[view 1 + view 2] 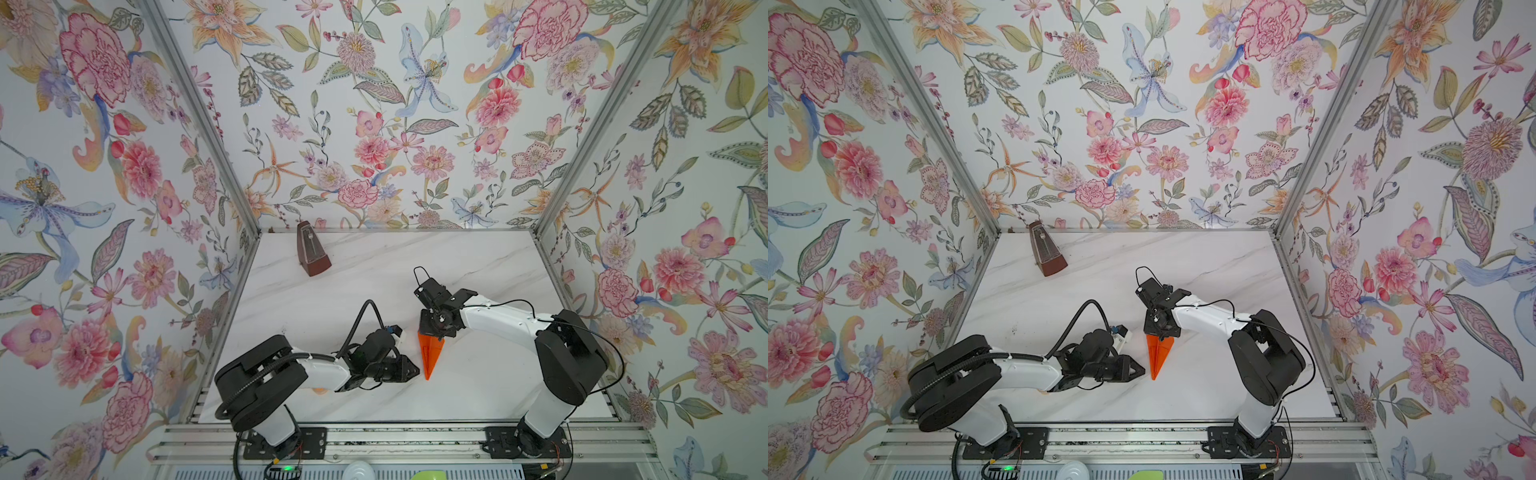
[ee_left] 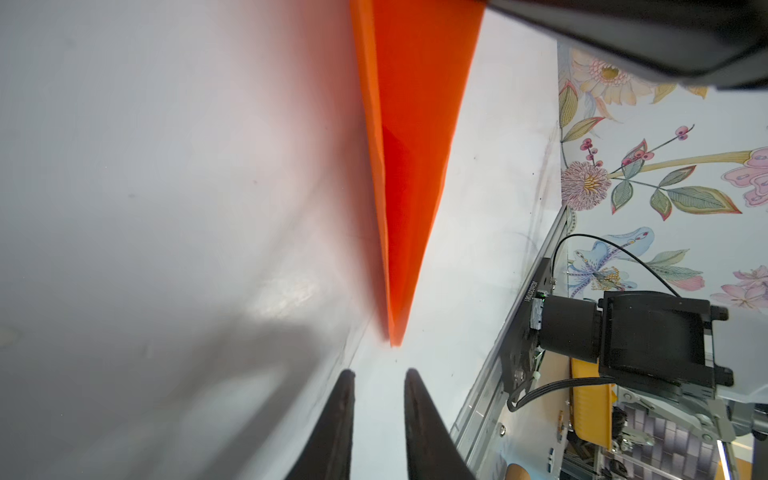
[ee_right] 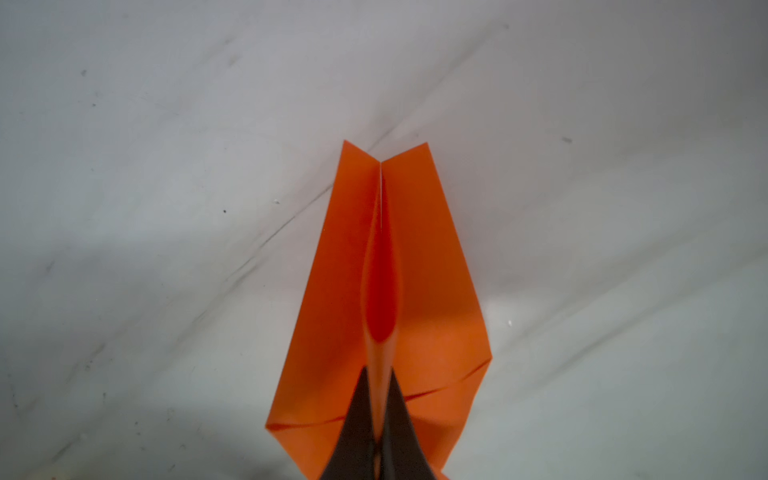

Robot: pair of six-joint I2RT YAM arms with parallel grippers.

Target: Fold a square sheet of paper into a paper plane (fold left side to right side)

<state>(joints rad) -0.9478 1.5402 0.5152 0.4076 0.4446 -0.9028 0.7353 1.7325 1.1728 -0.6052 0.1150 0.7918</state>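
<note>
The square sheet of paper is folded into a narrow, pointed, bright-orange paper plane (image 1: 431, 353) (image 1: 1159, 353) lying on the white marble table (image 1: 478, 266). Its tip points toward the table's front edge. My right gripper (image 3: 377, 374) is shut on the plane's raised centre crease (image 3: 380, 291), with a wing (image 3: 440, 270) spread flat on either side. In both top views the right wrist (image 1: 438, 322) covers the plane's wide end. My left gripper (image 2: 379, 372) (image 1: 415, 370) moves low just short of the plane's tip (image 2: 395, 332). It is open by a narrow gap and holds nothing.
A brown metronome (image 1: 311, 251) (image 1: 1047, 251) stands at the back left of the table. Floral walls enclose the table on three sides. An aluminium rail (image 1: 374, 436) with both arm bases runs along the front edge.
</note>
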